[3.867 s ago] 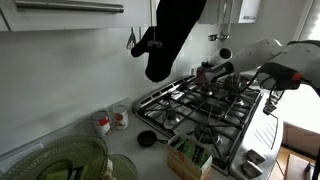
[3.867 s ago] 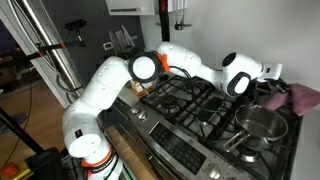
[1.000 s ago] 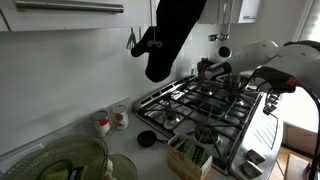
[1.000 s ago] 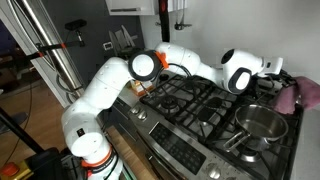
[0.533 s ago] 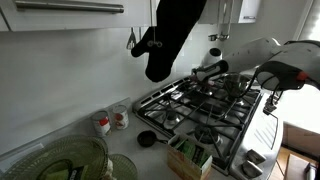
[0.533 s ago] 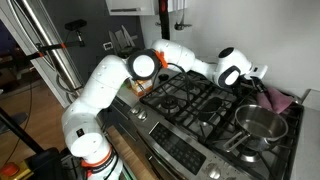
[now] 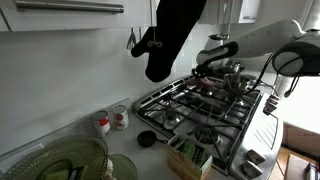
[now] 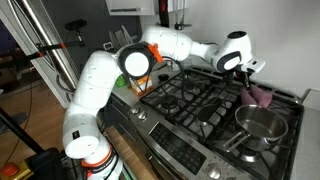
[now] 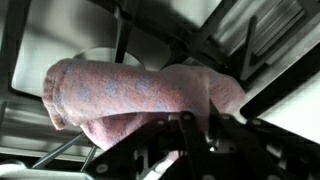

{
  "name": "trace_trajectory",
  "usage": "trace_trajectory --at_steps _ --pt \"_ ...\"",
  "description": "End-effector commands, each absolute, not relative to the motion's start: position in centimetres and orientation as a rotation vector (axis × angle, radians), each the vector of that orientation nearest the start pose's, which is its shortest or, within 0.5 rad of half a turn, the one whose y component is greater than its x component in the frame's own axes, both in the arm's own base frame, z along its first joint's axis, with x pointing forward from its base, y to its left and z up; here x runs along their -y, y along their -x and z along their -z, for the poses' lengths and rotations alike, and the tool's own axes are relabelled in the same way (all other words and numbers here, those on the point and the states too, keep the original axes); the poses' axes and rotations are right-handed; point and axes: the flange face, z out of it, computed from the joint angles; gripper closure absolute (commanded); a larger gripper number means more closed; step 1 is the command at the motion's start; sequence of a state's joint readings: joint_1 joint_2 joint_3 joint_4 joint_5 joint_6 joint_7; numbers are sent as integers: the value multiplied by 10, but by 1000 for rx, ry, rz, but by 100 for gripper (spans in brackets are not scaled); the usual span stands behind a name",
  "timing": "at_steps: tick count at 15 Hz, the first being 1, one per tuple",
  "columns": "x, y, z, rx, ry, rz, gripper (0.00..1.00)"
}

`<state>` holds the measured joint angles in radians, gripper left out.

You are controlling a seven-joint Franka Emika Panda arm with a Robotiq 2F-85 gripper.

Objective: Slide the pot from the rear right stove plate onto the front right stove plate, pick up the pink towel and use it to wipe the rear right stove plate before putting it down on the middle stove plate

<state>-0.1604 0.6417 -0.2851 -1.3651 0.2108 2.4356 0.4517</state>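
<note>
Straight below the gripper (image 8: 246, 72), the pink towel (image 8: 259, 96) clamped in it hangs over the rear grate and fills the way down. Toward the stove's front, the pot (image 8: 262, 124) blocks any low pass. The wall (image 8: 292, 40) stands near behind. Sideways, on the arm's side, the middle grates (image 8: 198, 95) lie bare with open air above. The black oven mitt (image 7: 170, 35) hangs well apart.

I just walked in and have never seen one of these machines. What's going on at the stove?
A white robot arm is working at a gas stove. Its gripper is shut on the pink towel, which hangs over the rear right burner. The pot sits on the front right burner, so wiping seems the step at hand.
</note>
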Motion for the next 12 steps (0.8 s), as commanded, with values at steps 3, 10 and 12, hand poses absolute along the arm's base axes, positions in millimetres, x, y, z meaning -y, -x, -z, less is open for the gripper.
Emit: trace_trajectory --at_steps 3,10,12 --pt "257 -680 -437 -1269 2647 295 96" --pt "220 -649 -453 -1116 2595 -97 96" --pt "224 -650 -455 -1153 2637 -30 59"
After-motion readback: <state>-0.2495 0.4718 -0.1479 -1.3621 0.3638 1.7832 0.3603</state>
